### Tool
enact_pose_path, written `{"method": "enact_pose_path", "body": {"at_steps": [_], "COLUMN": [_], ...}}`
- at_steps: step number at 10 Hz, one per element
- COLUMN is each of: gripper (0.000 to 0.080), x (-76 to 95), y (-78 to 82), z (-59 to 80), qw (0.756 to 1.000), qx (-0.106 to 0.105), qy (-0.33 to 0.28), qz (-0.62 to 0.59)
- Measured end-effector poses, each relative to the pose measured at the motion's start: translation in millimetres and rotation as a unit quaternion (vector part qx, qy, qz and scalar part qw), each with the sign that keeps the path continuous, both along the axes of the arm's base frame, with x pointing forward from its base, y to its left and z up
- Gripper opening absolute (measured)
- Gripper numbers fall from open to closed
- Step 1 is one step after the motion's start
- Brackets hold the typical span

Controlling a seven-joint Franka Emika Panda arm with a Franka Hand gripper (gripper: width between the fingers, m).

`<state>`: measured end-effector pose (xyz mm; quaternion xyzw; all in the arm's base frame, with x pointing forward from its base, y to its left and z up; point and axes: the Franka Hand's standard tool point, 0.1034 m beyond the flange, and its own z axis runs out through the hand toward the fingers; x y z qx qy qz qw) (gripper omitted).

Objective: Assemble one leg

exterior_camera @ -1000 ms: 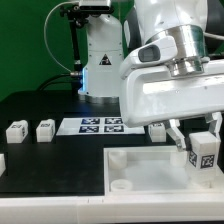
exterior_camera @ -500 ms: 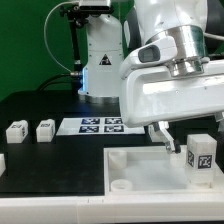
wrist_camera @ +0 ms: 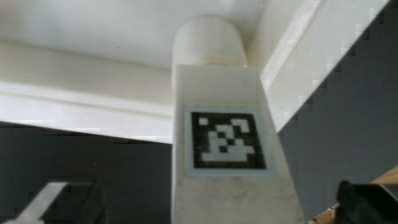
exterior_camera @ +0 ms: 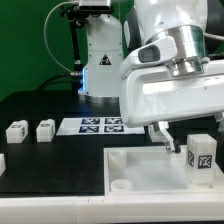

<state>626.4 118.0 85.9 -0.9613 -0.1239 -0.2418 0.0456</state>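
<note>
We're watching the leg [exterior_camera: 203, 158] standing upright on the tray [exterior_camera: 145, 165], over at the exterior view's right end, with its black-and-white tag [exterior_camera: 206, 159] facing the camera. The pincer [exterior_camera: 188, 138] is hanging right above it with its jaws spread apart. In the wrist view the fingers [wrist_camera: 50, 200] are sitting out on either side of the leg with dark gaps showing between, so nothing is being clamped. That same view is looking down the leg's length, and its rounded far end is pointing into the white of the tray, though we cannot tell whether it is sitting in a socket. Near the tray's corner at the exterior view's left, a round socket [exterior_camera: 120, 185] is lying open. Behind the tray, the marker board [exterior_camera: 100, 125] is lying flat on the dark surface [exterior_camera: 50, 160]. Further toward the exterior view's left, two spare blocks [exterior_camera: 15, 130] are sitting side by side, well apart from the tray. The big white arm [exterior_camera: 170, 85] is filling the upper right of the exterior view.
</note>
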Motion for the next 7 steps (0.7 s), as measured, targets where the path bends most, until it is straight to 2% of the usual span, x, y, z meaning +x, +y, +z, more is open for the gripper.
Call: {"method": "enact_pose_path", "body": {"at_steps": [1,2,3,5,6,7], "gripper": [0.0649,0.0649,0.0649,0.0649,0.0649,0.0649], "x": [6.2,13.1,14.2,11.4,12.7,5.9], "y": [-0.7,-5.5,-9.6,-2.4,1.3,5.4], "z": [9.9,14.2,12.1,9.0,6.6,1.4], "qw": [1.0,1.0,1.0,0.99,0.985,0.972], "qx": [-0.002,-0.003,-0.004,-0.003,-0.003,-0.007], "qy": [0.019,0.015,0.026,0.143,0.175,0.235], "qz": [0.002,-0.002,-0.004,-0.008,-0.007,-0.004]}}
